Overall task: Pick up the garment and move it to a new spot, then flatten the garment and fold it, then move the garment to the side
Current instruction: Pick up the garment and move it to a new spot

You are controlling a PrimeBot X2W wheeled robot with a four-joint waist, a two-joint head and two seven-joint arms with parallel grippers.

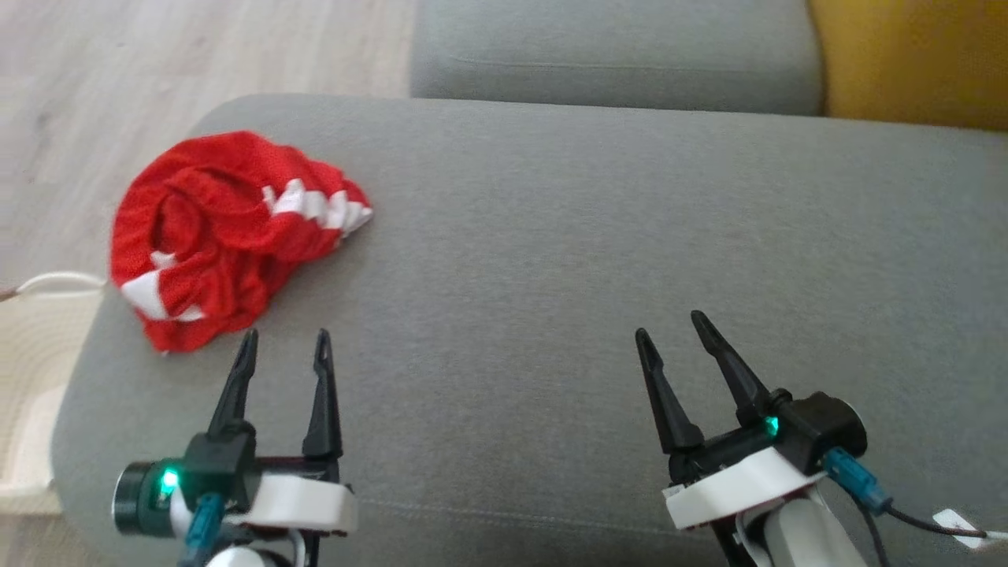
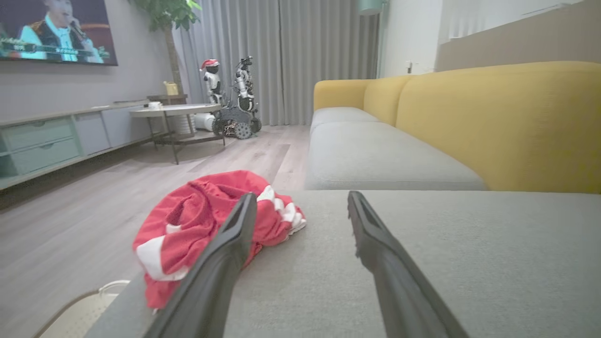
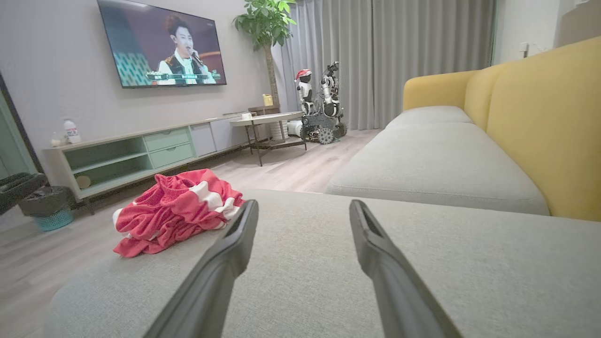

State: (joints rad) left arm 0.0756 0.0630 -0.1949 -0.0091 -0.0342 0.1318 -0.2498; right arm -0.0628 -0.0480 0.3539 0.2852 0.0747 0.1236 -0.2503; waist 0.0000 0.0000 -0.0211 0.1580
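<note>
The garment point(image 1: 220, 236) is red cloth with white bands, crumpled in a heap near the left end of the grey sofa cushion point(image 1: 598, 260). My left gripper point(image 1: 286, 350) hovers just short of the heap's near edge, open, nothing between its fingers. In the left wrist view the garment point(image 2: 206, 225) lies ahead and left, partly behind the left finger point(image 2: 230, 249) of the left gripper point(image 2: 300, 199). My right gripper point(image 1: 669, 331) is open over bare cushion, well right of the cloth. The right wrist view has the garment point(image 3: 173, 211) far left of the right gripper point(image 3: 303, 206).
The cushion's left edge drops to a wooden floor point(image 1: 157, 55), where a white basket point(image 1: 31, 378) stands. A second grey seat point(image 1: 614, 55) and yellow backrest point(image 1: 913, 55) lie beyond. Across the room are a side table point(image 3: 267, 119), another robot point(image 3: 324, 103) and a TV cabinet point(image 3: 141, 150).
</note>
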